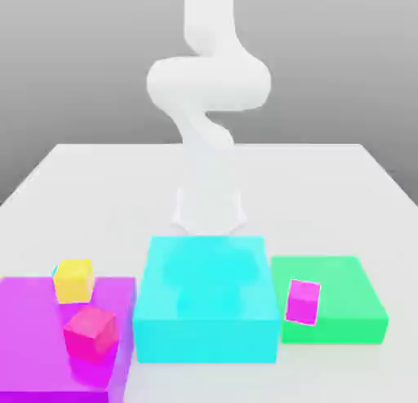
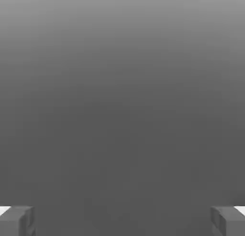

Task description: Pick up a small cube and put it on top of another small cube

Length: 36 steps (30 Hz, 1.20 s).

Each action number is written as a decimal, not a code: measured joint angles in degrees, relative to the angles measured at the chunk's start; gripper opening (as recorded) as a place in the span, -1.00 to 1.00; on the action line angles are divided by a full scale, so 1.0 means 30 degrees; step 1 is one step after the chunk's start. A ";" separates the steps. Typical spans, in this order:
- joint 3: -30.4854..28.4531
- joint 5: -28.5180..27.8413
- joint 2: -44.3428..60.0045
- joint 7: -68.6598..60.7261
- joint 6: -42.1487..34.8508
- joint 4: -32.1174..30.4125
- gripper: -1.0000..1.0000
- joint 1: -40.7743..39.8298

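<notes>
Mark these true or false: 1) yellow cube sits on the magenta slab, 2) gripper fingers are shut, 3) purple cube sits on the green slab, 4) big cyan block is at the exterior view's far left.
1) The yellow cube sits on the magenta slab: true.
2) The gripper is shut: false, its fingers stand wide apart with nothing between them.
3) The purple cube sits on the green slab: true.
4) The big cyan block is at the far left: false, it stands between the two slabs.
</notes>
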 joint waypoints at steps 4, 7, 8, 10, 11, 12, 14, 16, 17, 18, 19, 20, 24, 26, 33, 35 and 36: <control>-0.1446 -0.1399 0.2916 -0.1338 0.1852 -0.1773 0.00 -0.1262; -0.2693 -0.2125 0.4934 -0.2475 0.3152 -0.3026 0.00 -0.2136; -0.3140 -0.2308 0.5596 -0.2892 0.3583 -0.3441 0.00 -0.2412; -0.4066 -0.2560 0.6922 -0.3804 0.4454 -0.4271 0.00 -0.2946; -0.4555 -0.2628 0.7586 -0.4303 0.4895 -0.4688 0.00 -0.3189; -0.5042 -0.2637 0.8255 -0.4843 0.5341 -0.5106 0.00 -0.3428; -0.6035 -0.2463 0.9609 -0.6062 0.6248 -0.5949 0.00 -0.3851; -0.6924 -0.1884 1.1000 -0.7567 0.7178 -0.6802 0.00 -0.4277; -0.7330 -0.1400 1.1712 -0.8460 0.7645 -0.7231 0.00 -0.4458; -0.7656 -0.0739 1.2439 -0.9477 0.8111 -0.7660 0.00 -0.4800; -0.7827 0.0125 1.3177 -1.0635 0.8569 -0.8085 0.00 -0.5255; -0.7698 0.1150 1.3923 -1.1786 0.9039 -0.8385 0.00 -0.5994; -0.5033 0.5229 1.6832 -1.5125 1.1096 -0.8205 0.00 -0.7604; -0.3244 0.6651 1.8203 -1.6228 1.2168 -0.7916 0.00 -0.9045; -0.1944 0.7392 1.9218 -1.6827 1.2954 -0.7693 -1.00 -1.0174; -0.1979 0.7300 1.9135 -1.6752 1.2901 -0.7718 -1.00 -1.0156; -0.2488 0.6872 1.8669 -1.6410 1.2531 -0.7827 -1.00 -0.9742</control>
